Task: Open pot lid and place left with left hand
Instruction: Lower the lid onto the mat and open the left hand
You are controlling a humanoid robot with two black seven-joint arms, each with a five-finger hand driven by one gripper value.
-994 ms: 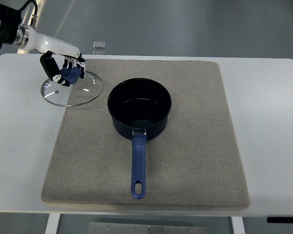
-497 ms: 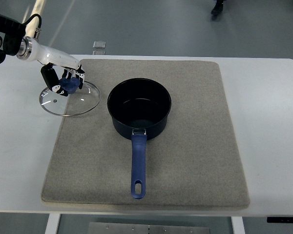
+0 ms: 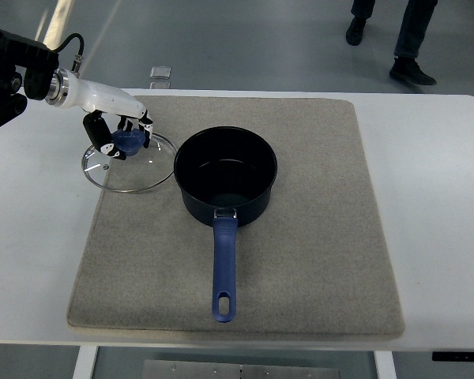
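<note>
The left hand (image 3: 120, 130) is seen at the upper left, its white arm entering from the picture's left edge. Its dark fingers (image 3: 97, 129) are curled down and clamped on the blue knob (image 3: 126, 142) of the glass lid (image 3: 129, 163). The lid is found directly under the hand, its rim partly over the mat's left edge and partly over the bare table (image 3: 31, 221). Whether the lid is resting flat or held slightly above the surface cannot be told.

Just to the right of the hand, the dark blue pot (image 3: 226, 175) is seen uncovered on the grey mat (image 3: 316, 237). The lid's rim comes very close to the pot's wall; contact cannot be judged. The pot's blue handle (image 3: 223, 268) is pointed toward the near edge of the table, away from the hand.

A small clear object (image 3: 160, 73) is noted at the far table edge, just beyond the hand.

A person's legs and shoes (image 3: 395, 31) are seen on the floor at the top right, well apart from the hand.
</note>
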